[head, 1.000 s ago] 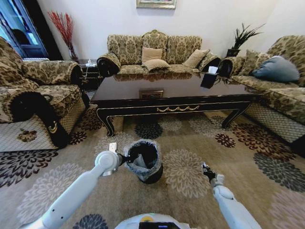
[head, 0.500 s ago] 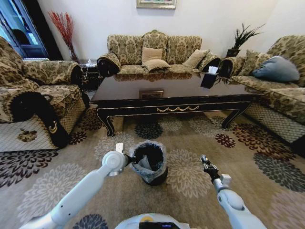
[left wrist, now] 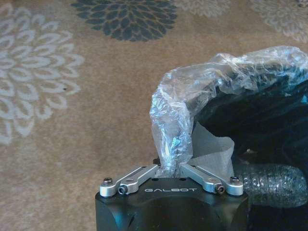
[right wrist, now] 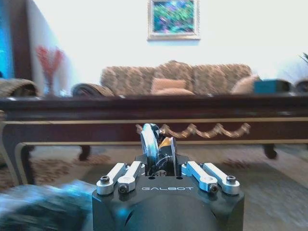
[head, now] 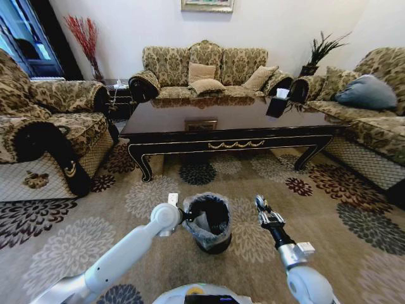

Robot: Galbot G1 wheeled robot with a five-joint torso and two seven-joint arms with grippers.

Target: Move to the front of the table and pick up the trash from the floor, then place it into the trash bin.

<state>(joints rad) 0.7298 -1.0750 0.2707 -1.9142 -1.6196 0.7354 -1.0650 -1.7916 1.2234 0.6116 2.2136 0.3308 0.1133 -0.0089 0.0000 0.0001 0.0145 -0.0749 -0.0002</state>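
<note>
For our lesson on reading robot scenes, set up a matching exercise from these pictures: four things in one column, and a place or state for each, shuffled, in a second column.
Things
1. left gripper
2. right gripper
3. trash bin
4. table

Places or states
A. stands on the carpet between the two arms
B. shut on the bin's plastic liner at the rim
C. shut on a small silvery round scrap, lifted beside the bin
D. beyond the bin, in front of the sofa

Pairs: 1-B, 2-C, 3-A, 4-D
</note>
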